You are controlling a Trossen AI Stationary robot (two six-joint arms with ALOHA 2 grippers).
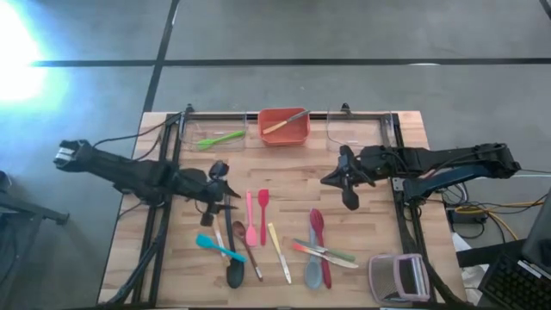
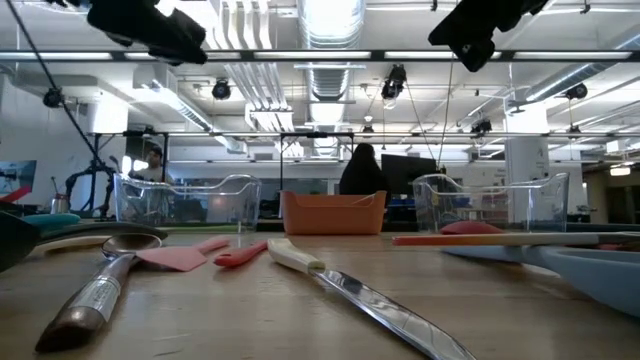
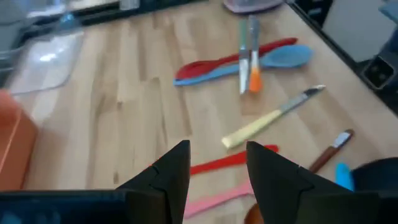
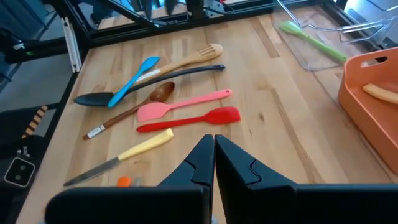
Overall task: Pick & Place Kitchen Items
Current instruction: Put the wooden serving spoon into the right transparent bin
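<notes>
The left gripper (image 3: 217,180) hangs above the table (image 1: 293,185) with its jaws apart and nothing between them. Just beyond its fingertips lie the red spatula (image 3: 231,160) and the pink spatula (image 3: 214,200), side by side. A little farther out rests the cream-handled knife (image 3: 270,118), and past that the red spoon (image 3: 236,57) and the blue spoon (image 3: 273,59) lie together, crossed by two slim utensils (one with an orange handle end).

The right gripper (image 4: 214,163) hovers over the table's other half with its jaws pressed together, holding nothing. Directly ahead of its fingertips is the same red spatula (image 4: 193,119), then the pink spatula (image 4: 180,104), with the cream-handled knife (image 4: 121,155) off to one side. Farther on lie the brown spoon (image 4: 134,107), the black spoon (image 4: 143,84), the blue spatula (image 4: 134,78) and the wooden fork (image 4: 186,59).

At the far edge sits the orange bin (image 1: 285,127), a pale utensil inside it, flanked by two clear bins; the green utensil (image 1: 219,139) lies in the one on the left arm's side.
</notes>
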